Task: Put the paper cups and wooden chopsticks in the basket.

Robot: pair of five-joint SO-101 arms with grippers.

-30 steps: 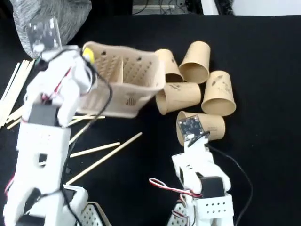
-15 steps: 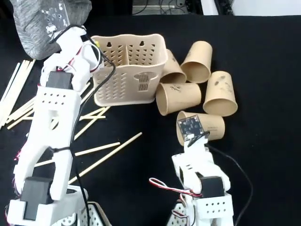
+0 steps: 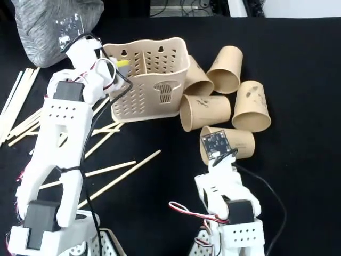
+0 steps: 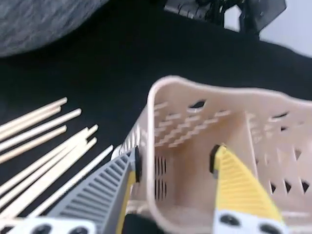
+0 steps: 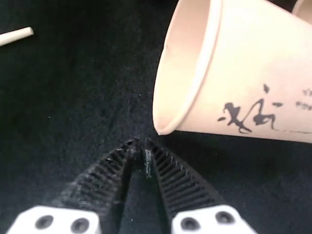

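A beige slotted basket (image 3: 152, 80) stands upright at the back left of the black table. My left gripper (image 3: 115, 69) is open around its left end wall: in the left wrist view the gripper (image 4: 175, 156) has its grey finger (image 4: 105, 192) outside the basket (image 4: 195, 126) and its yellow finger (image 4: 239, 187) inside. Several paper cups lie on their sides right of the basket, among them one (image 3: 205, 111) touching it. My right gripper (image 5: 140, 145) is shut and empty, just short of the rim of the nearest cup (image 5: 239, 87) (image 3: 237, 143). Wooden chopsticks (image 3: 118, 178) (image 4: 44, 141) lie scattered at the left.
A grey cloth bundle (image 3: 53, 21) sits at the back left corner, behind the basket. More chopsticks (image 3: 16, 109) lie along the left edge. One chopstick end (image 5: 17, 35) lies off to the side of the right gripper. The right arm's base (image 3: 234, 224) stands at the front.
The basket was lifted and tipped in the left gripper; it has swung upright and now stands level, a little farther right. The right arm has not moved.
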